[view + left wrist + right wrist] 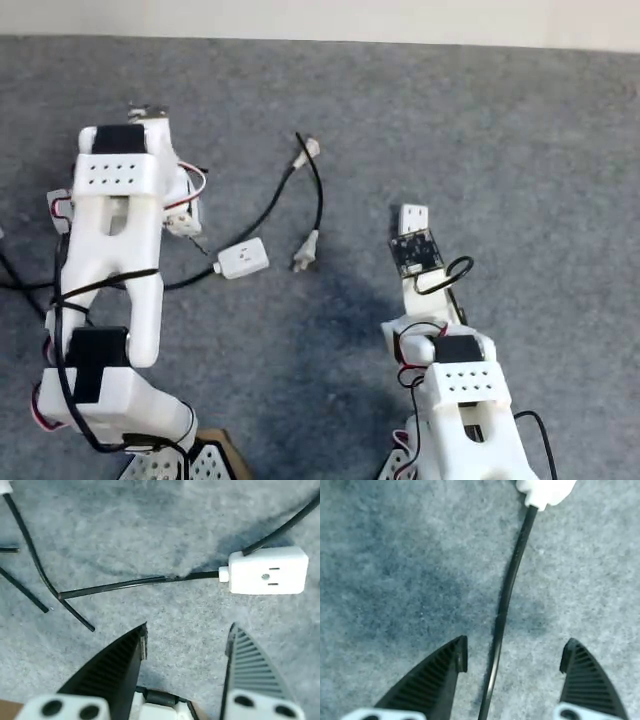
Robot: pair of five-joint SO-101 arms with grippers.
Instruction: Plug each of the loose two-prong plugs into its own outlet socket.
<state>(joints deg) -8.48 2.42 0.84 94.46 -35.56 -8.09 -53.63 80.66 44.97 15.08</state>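
Pick-up stage; nothing plugged yet. The right claw (516, 642) hung spread over the black cord (509, 590), white plug (545, 489) just ahead on the desk (395, 555). The left claw (188, 630), also spread and empty, faced the outlet socket (267, 571) lying nearby. Next move, I judged: pinch plug body, not cord, prongs aligned to slots.

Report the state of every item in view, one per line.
Socket: slots empty, nothing plugged in.
Far plug: loose, unplugged.
Near plug: loose, unplugged, lying apart from the socket.
Left gripper: open, empty.
Right gripper: open, fingers either side of a black cable, not gripping it.
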